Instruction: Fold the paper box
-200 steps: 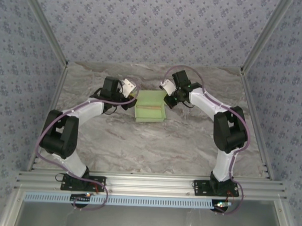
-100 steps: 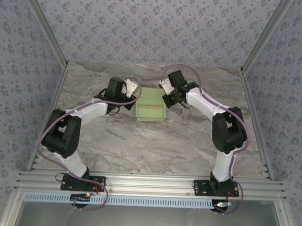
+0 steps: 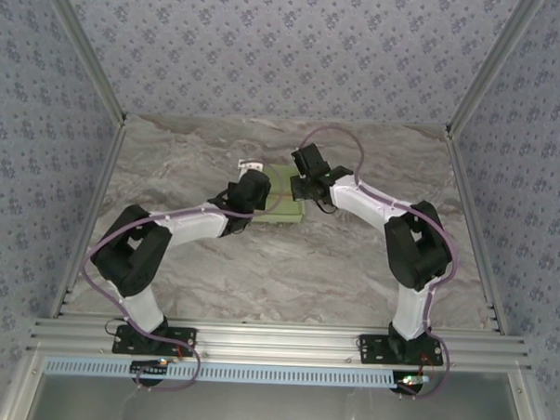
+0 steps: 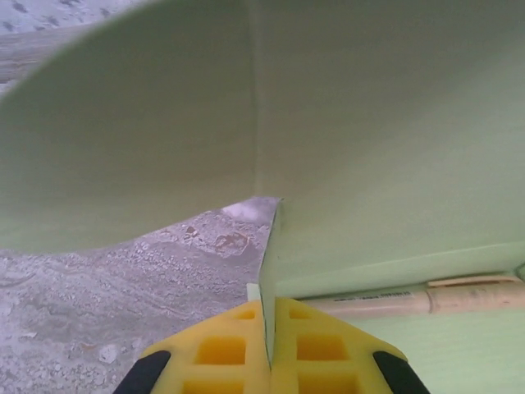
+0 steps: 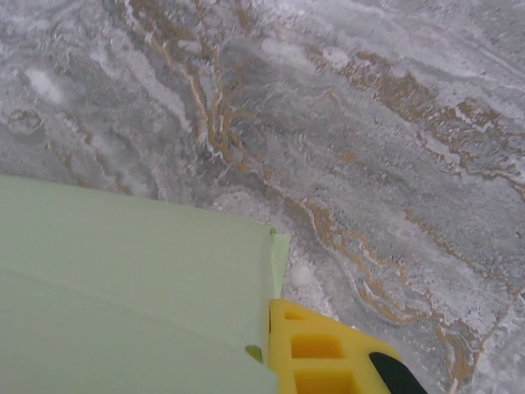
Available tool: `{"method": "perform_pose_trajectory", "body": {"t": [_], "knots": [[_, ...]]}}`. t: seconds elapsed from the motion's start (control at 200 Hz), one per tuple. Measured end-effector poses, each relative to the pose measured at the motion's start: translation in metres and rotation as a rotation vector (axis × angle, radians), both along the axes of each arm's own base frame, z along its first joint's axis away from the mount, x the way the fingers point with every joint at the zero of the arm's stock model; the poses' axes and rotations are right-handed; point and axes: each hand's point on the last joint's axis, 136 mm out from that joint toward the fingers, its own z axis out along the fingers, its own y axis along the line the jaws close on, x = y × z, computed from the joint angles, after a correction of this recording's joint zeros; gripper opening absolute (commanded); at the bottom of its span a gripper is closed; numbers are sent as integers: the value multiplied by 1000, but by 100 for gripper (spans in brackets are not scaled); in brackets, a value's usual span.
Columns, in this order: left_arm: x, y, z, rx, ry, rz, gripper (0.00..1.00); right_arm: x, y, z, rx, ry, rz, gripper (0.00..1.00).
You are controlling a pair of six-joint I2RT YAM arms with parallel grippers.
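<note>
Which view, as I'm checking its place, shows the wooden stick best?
Left wrist: the stick lies close up inside the paper box. From above, the left gripper and right gripper cover the box; right wrist sees plain card.

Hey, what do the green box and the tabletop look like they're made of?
The paper box: thin matte pale green card, going by its curved flap and crisp crease. The table: grey-and-tan marble pattern; real stone or print, cannot tell.
</note>
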Motion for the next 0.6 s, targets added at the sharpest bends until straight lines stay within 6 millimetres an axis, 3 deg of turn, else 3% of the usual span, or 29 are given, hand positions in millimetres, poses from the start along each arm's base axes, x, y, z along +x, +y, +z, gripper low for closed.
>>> {"method": "perform_pose_trajectory", "body": {"t": [0.6], "knots": [[-27,-6,-20,-27,-237,113,0,-8,0,-11,87,-213,-64,0]]}}
